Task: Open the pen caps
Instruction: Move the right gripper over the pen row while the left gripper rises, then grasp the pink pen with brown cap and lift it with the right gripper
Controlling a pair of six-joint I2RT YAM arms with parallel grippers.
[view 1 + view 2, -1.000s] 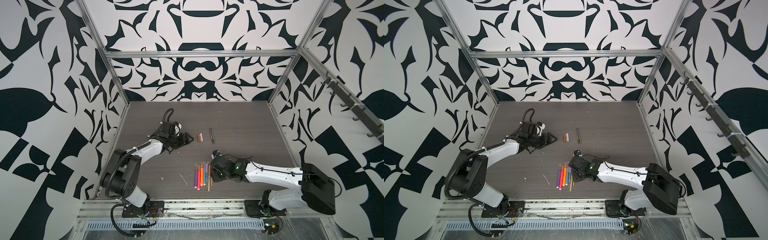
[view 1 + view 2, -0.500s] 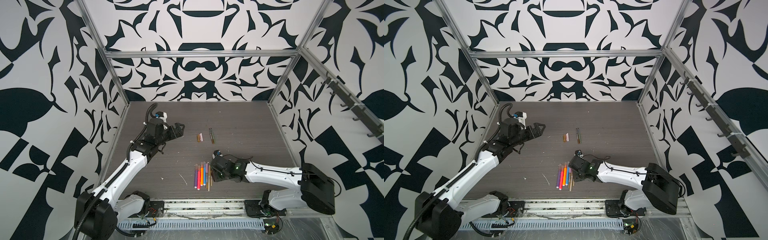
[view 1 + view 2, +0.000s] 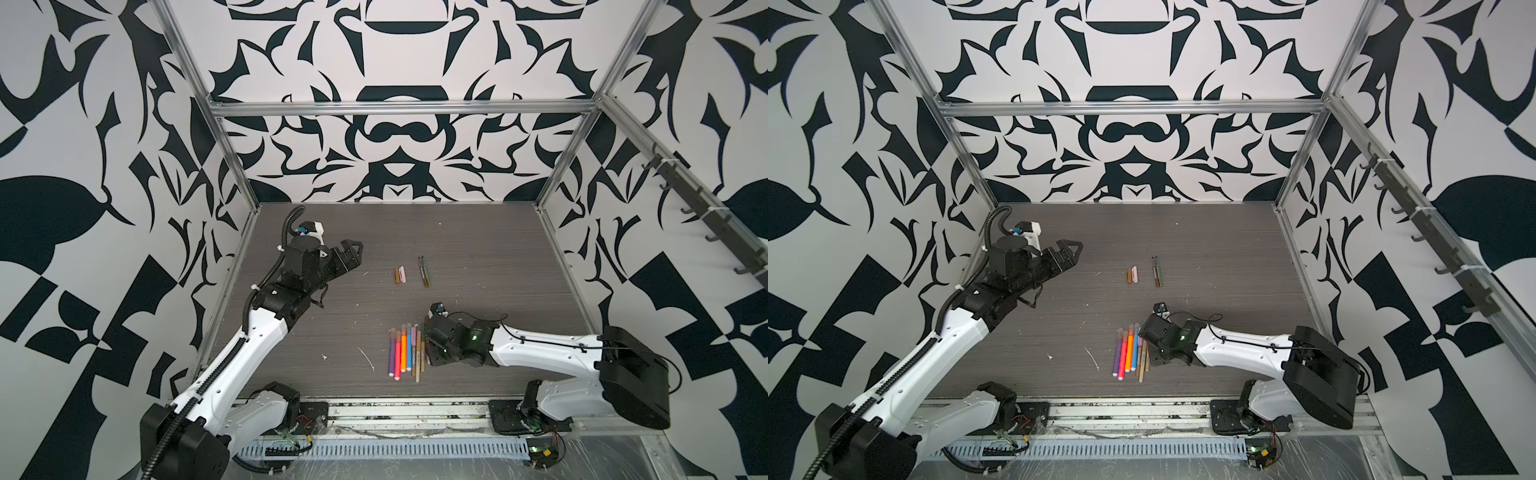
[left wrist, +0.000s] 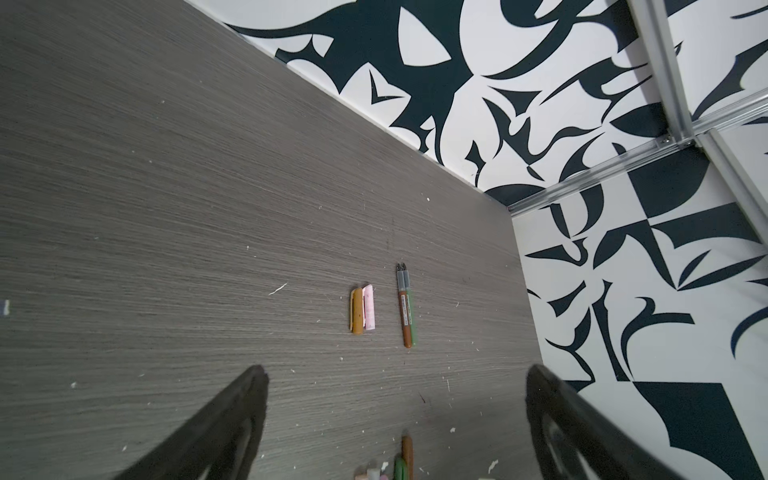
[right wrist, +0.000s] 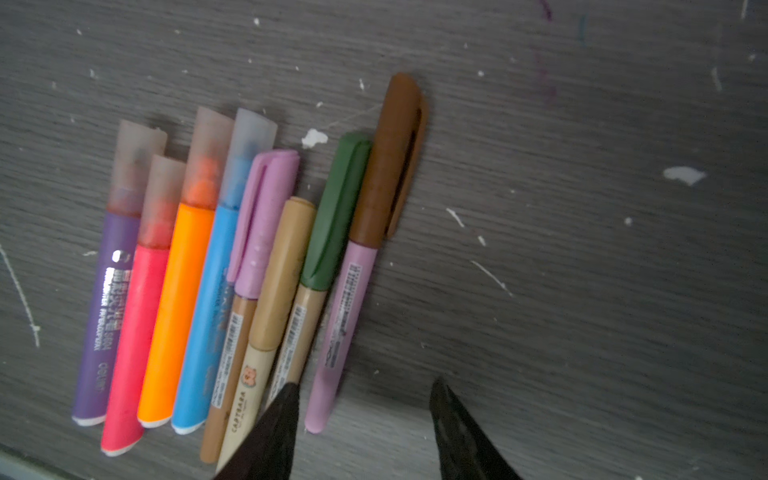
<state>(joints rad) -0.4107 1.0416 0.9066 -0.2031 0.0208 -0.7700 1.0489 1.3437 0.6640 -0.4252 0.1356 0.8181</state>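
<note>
Right fingers (image 5: 274,432) flank tail of lilac pen (image 5: 338,328); brown cap (image 5: 386,166) well beyond

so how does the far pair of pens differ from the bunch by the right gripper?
The far pair is uncapped, grey tips bare, two loose caps beside it; the near bunch is all capped. Far pair: two thin pens; near bunch: eight, four thick. Both lie flat on the table.

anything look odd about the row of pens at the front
Caps and bodies look mismatched: a brown cap sits on a lilac pen, a green cap on a tan pen. White flecks litter the table.
</note>
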